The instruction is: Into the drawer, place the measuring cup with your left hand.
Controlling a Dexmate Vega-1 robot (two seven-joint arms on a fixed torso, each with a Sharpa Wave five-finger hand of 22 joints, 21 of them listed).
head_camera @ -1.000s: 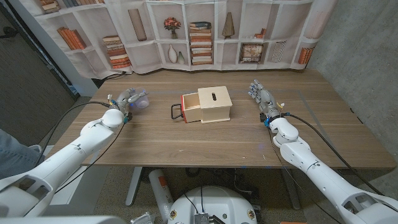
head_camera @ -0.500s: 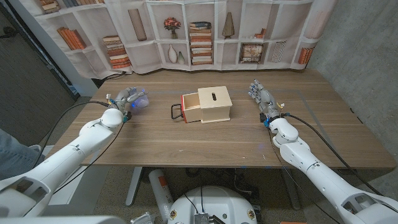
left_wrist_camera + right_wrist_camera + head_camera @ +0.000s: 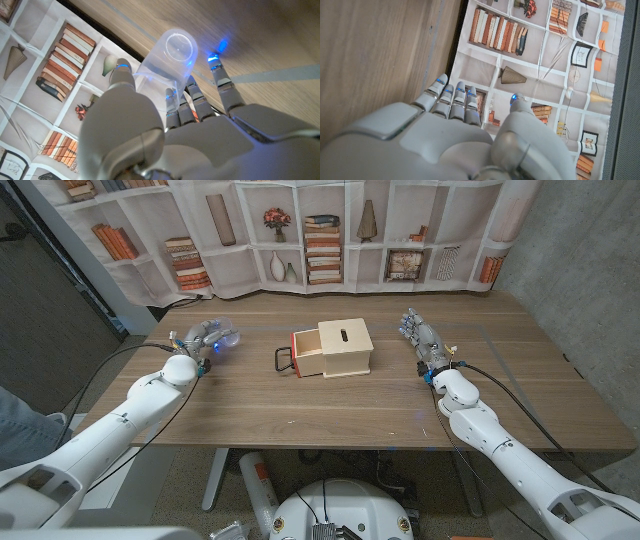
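Bookshelf backdrop behind the wooden desk [image 3: 330,405]. Near its left edge, the left robot hand [image 3: 200,340] pinches the clear plastic measuring cup [image 3: 172,55], probably light, rigid and slippery; the wall grip suits. Drawer [image 3: 306,352] stands open mid-desk; right robot hand [image 3: 420,335] spread.

**Left hand holding, right hand idle**

The left arm [image 3: 120,420] reaches in from the bottom left corner, stretched diagonally over the table, its wrist near the left edge. The left hand [image 3: 200,340] has its fingers [image 3: 192,97] and thumb curled around a clear cup [image 3: 170,55], holding it.

The right arm [image 3: 500,445] comes in from the bottom right corner, forearm angled up and inward. The right hand [image 3: 420,335] holds nothing; its fingers [image 3: 452,100] are extended side by side, with the thumb set apart from them.
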